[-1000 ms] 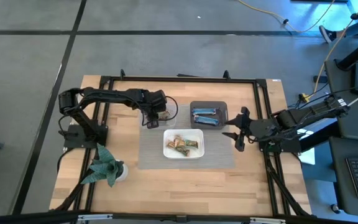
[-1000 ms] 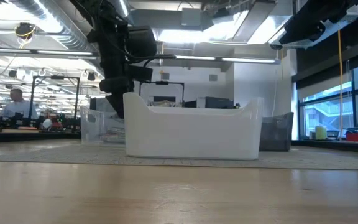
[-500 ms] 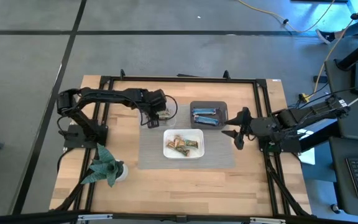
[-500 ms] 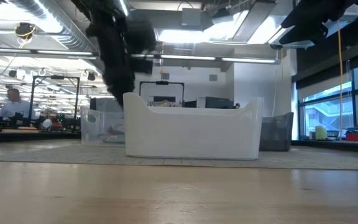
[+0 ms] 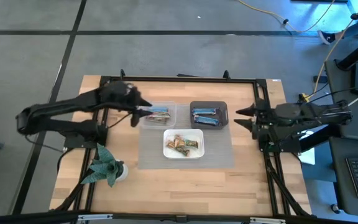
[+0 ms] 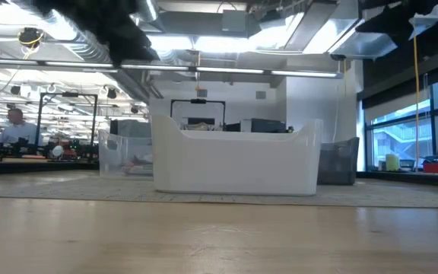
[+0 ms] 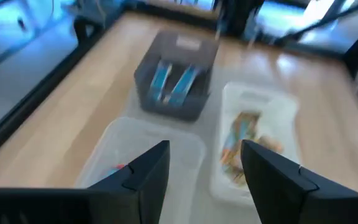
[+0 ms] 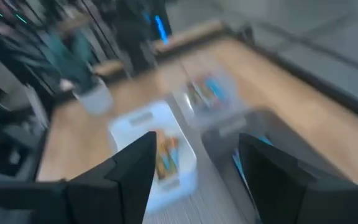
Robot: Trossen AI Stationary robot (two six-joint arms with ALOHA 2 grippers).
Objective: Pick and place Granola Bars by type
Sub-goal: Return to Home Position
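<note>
Three tubs stand on a grey mat (image 5: 219,157). The clear tub (image 5: 158,114) holds a bar with blue and red (image 5: 157,112). Blue bars (image 5: 204,116) lie in the dark tub (image 5: 209,106), and tan bars (image 5: 184,145) lie in the white tub (image 5: 183,153). My left gripper (image 5: 139,112) hangs open and empty just left of the clear tub; its wrist view shows the open gripper (image 7: 204,180) above the clear tub (image 7: 135,155). My right gripper (image 5: 242,118) is open and empty, right of the dark tub, fingers pointing left.
A green paper plant figure (image 5: 106,166) stands near the table's left near corner. A black frame (image 5: 179,79) runs around the table. In the low view the white tub (image 6: 234,161) stands in front, with the clear tub (image 6: 122,156) and dark tub (image 6: 338,162) behind. Bare wood lies along the near edge.
My left gripper rose from over the clear tub. My right gripper moved toward the far edge and slightly right, and it turned. The tubs stayed in place.
</note>
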